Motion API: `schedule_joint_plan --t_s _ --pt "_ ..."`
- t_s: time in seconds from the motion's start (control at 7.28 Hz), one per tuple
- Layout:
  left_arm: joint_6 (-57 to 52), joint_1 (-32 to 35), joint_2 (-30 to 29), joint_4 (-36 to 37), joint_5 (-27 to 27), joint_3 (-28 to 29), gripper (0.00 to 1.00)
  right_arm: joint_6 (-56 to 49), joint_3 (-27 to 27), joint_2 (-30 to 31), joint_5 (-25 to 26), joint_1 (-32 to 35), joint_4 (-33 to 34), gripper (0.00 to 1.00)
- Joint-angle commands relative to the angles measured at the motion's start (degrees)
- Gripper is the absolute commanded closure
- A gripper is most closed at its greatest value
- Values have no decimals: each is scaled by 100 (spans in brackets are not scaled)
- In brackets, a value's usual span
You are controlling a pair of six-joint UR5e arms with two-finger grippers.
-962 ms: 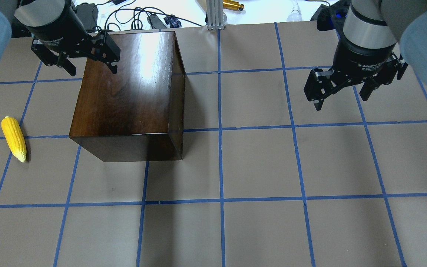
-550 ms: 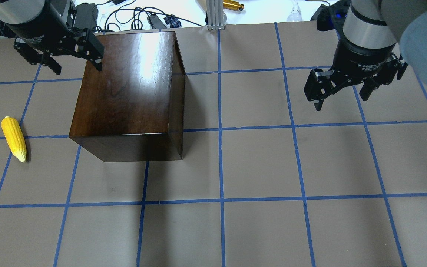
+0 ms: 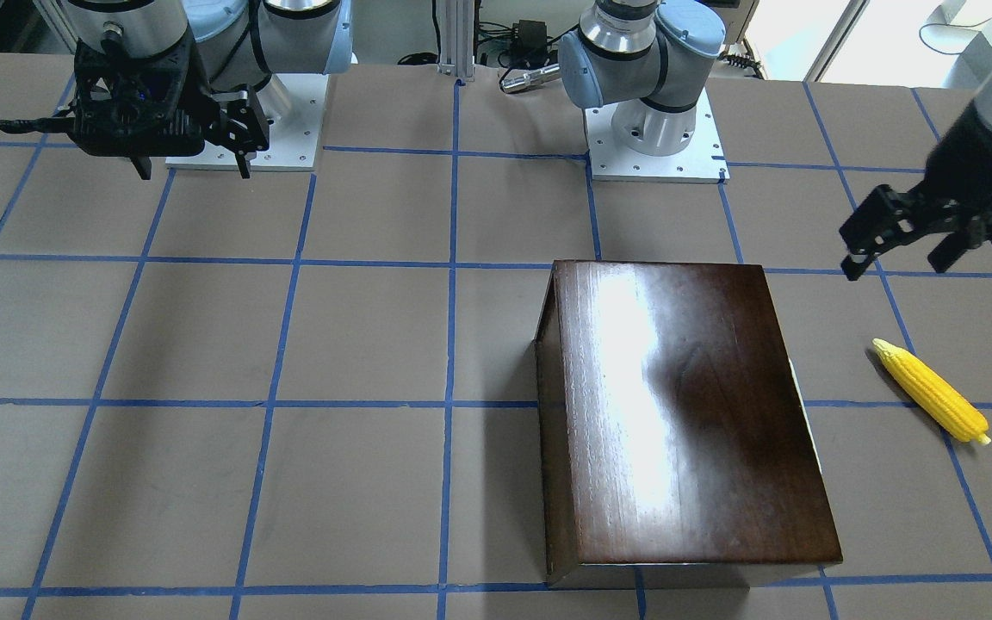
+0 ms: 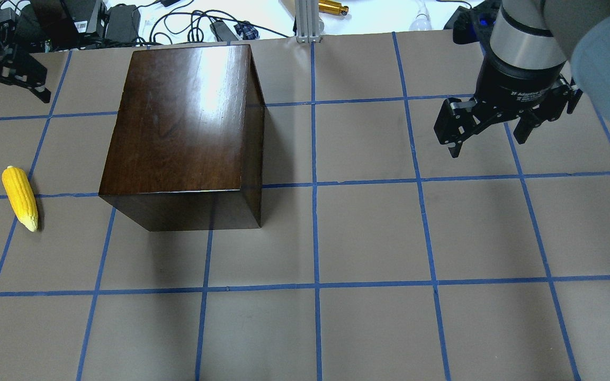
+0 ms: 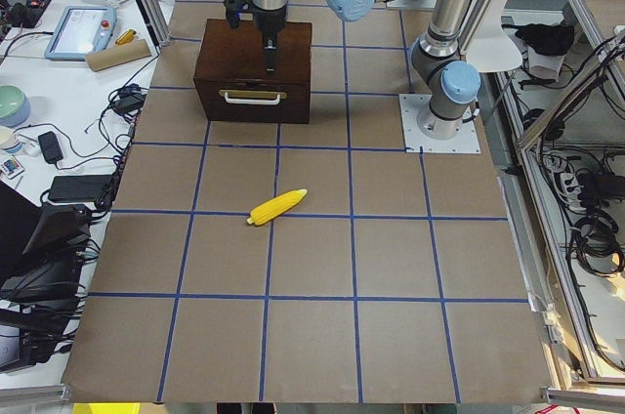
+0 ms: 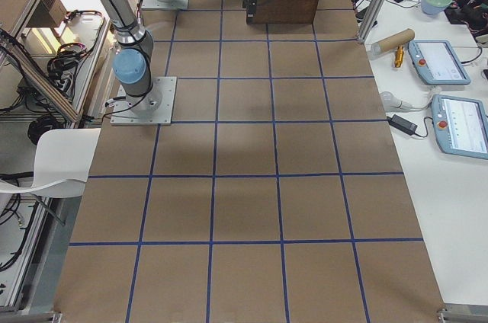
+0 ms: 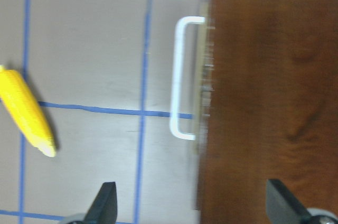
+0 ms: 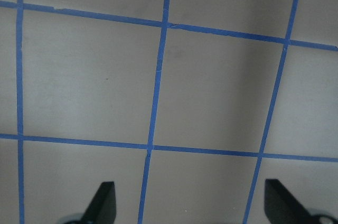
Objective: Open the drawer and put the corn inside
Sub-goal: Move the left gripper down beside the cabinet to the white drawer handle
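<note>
Your left fingers (image 7: 107,198), wide open and empty, hang above the pull (image 7: 177,76) of the shut drawer (image 5: 293,103). The pull's bar lies crosswise to their closing line. The corn (image 7: 26,113) rests on the counter (image 4: 368,238) nearby. Right fingers (image 4: 450,140): open, empty, well apart.

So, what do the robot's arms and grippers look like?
The left arm and right arm are silver-grey tubes with pale blue joint caps. The left gripper and right gripper are black, each with two jointed fingers; the right one bears white lettering.
</note>
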State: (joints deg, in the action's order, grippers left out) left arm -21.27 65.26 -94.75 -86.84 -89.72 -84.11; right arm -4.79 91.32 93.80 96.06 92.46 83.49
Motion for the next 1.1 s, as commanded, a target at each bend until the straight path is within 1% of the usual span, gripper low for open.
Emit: schedule_joint_plan --t_s 0.0,0.27,0.69,0.96 --pt "-1093 -417 -411 157 -2 105 0 -4 0 -2 0 0 0 0" --pt "-1116 -427 -903 351 -11 97 0 5 0 -2 0 0 0 0" --pt "-1125 -427 -1720 834 -11 53 0 -4 0 -2 0 0 0 0" --pt "-1107 -418 -1959 914 85 79 0 5 0 7 0 0 0 0"
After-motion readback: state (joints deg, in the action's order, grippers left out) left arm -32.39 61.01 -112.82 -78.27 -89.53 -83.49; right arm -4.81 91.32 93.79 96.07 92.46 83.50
